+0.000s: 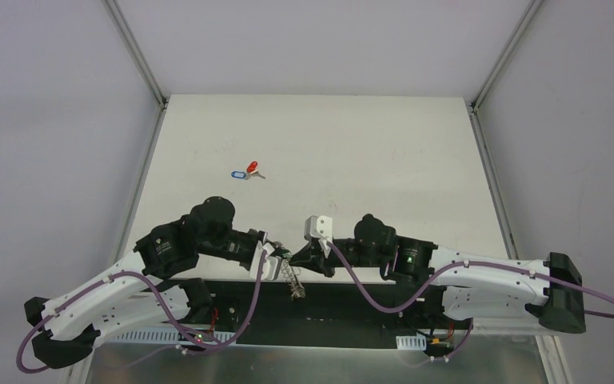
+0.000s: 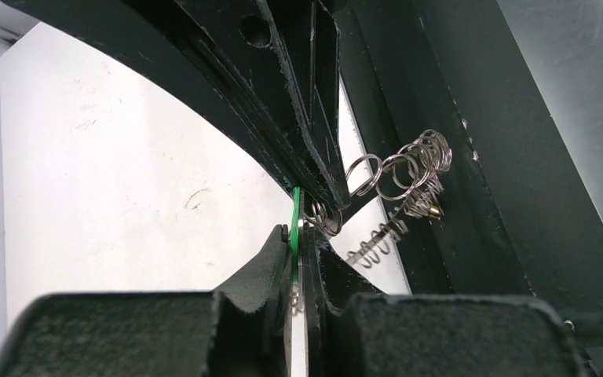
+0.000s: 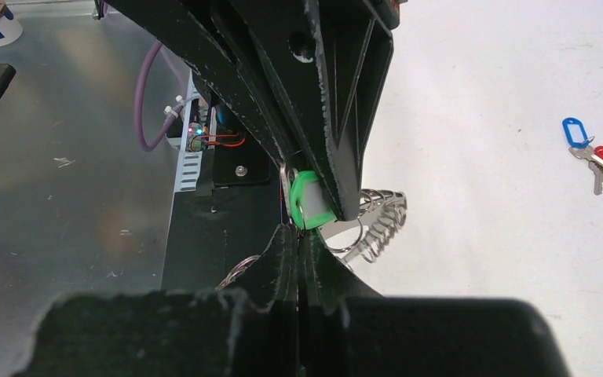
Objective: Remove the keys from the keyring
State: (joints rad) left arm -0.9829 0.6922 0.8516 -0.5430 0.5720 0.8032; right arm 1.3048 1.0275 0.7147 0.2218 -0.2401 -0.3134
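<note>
Saw the keyring (image 1: 292, 282) dangling at the near edge of the desk (image 1: 328, 136), a bit left of centre, in front of the black base plate (image 1: 328, 308) between the two arms. Noted it as a silvery string of small wire loops, sagging down and toward the near side from where the grippers met. Too small from above to tell one loop from the next.

Found the green key (image 3: 310, 200) right at that meeting point, just above the dangling loops, with small rings touching its head. Could not tell which ring carried it.

Logged the left gripper (image 2: 297, 243) fully closed, pinching the green key's plastic head edge-on. Logged the right gripper (image 3: 298, 239) fully closed too, tip to tip with the left one and touching the small loops beside the green head. Could not tell whether any loop was really pinched.

Marked the red key (image 1: 251, 166) and the blue key (image 1: 238, 173) lying together on the desk, far and left of the grippers, well apart from the keyring, off the ring, heads close side by side.
</note>
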